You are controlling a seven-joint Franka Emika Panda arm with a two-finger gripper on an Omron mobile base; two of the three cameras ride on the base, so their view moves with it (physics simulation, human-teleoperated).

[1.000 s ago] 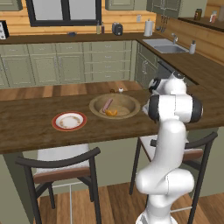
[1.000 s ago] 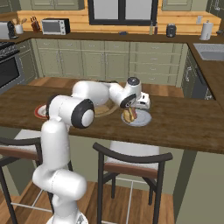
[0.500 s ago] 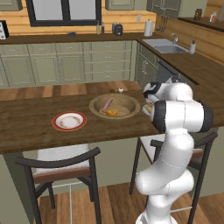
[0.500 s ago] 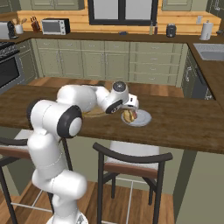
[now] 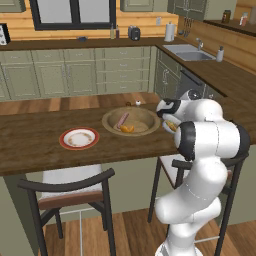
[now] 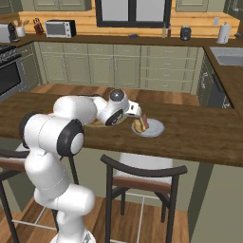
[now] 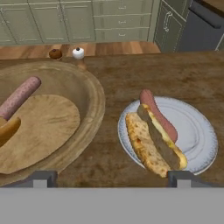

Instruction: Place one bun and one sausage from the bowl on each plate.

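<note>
Half done: grey plate served, red plate bare

The gripper (image 7: pixel 112 178) hangs spread and empty just above the counter (image 7: pixel 131 74), between the bowl (image 7: pixel 89 94) and the grey plate (image 7: pixel 197 131), where a bun (image 7: pixel 146 148) and a sausage (image 7: pixel 158 114) lie side by side. The bowl holds another sausage (image 7: pixel 19 97) and bun (image 7: pixel 8 130), likely meant for the red-rimmed plate (image 5: pixel 79 138) on the bowl's far side.
</note>
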